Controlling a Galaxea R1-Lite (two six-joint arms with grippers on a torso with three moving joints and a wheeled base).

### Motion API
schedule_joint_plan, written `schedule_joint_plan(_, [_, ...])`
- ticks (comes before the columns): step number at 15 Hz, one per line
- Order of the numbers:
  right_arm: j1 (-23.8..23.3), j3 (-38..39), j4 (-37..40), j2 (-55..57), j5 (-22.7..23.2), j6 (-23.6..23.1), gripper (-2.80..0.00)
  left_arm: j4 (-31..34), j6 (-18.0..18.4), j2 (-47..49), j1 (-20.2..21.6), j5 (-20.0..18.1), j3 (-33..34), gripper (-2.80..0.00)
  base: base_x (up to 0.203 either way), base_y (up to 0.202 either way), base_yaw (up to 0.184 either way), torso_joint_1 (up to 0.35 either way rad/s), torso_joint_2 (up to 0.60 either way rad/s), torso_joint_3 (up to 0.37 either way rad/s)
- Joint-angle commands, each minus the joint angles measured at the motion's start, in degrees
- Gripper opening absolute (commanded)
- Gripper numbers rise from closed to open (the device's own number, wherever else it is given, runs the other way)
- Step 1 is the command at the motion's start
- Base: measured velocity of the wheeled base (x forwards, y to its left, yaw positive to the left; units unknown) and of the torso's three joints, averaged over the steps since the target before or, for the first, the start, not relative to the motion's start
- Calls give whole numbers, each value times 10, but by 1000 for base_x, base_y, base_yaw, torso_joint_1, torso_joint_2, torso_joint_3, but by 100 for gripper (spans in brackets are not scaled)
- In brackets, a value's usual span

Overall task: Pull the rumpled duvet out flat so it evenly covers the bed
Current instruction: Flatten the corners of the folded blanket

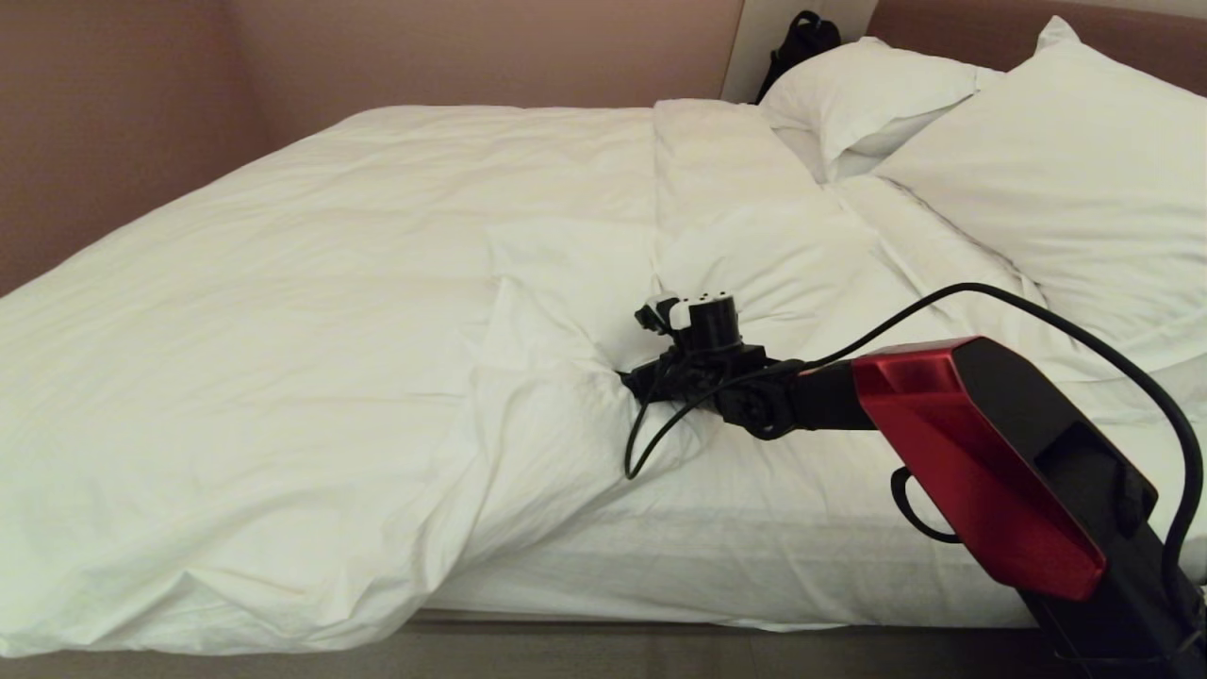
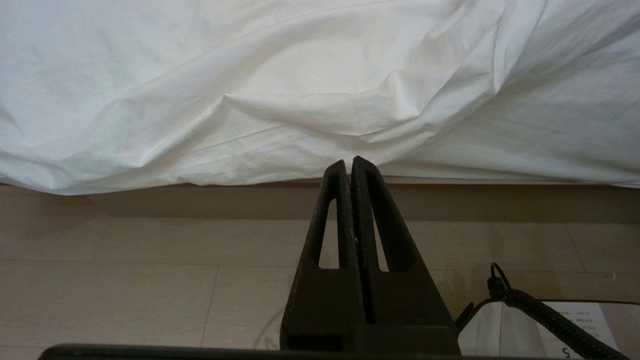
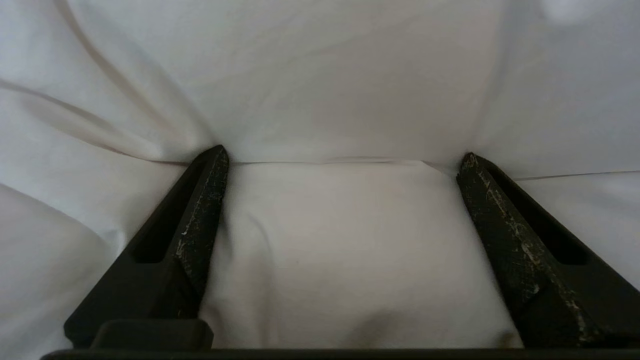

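Left gripper point(image 2: 350, 162): clenched on nothing, parked low beside the bed's near edge, above the pale plank floor point(image 2: 150, 280); it has no part in this step.
Duvet point(image 1: 283, 311): covers the left and far stretch of the bed, its near-left part hanging over the edge; its right edge is bunched into a folded ridge near the middle.
Bed point(image 1: 585, 618): low, its base shows as a dark strip under the linen.
Right gripper point(image 3: 342, 160): spread wide, both fingers point(image 3: 210, 200) pressed into the soft white cloth at that fold, with a plump bulge between them and nothing pinched yet.
Doing it well: I judge I should sink deep enough to catch the thick fold, not just the cover, then close firmly and draw right, toward the pillows, low and steady.
Fitted sheet point(image 1: 754, 528): thin, smooth, bare at near right.
Pillows point(image 1: 1037, 170): two, plump, against the brown headboard point(image 1: 952, 28).
Texture: creased cotton, puffy, likely to slip.
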Motion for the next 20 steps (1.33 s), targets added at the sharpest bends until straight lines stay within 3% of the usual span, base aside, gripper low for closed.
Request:
schedule_joint_plan(1, [1, 0, 0, 4, 0, 0, 0, 1, 0, 0, 0, 0, 0, -280, 0, 0, 0, 0, 0, 0])
schedule_joint_plan(2, [1, 0, 0, 4, 0, 0, 0, 1, 0, 0, 0, 0, 0, -280, 0, 0, 0, 0, 0, 0])
schedule_joint_plan(3, [1, 0, 0, 4, 0, 0, -280, 1, 0, 0, 0, 0, 0, -280, 0, 0, 0, 0, 0, 0])
schedule_joint_plan(20, [1, 0, 0, -1, -1, 3, -280, 1, 0, 0, 0, 0, 0, -280, 0, 0, 0, 0, 0, 0])
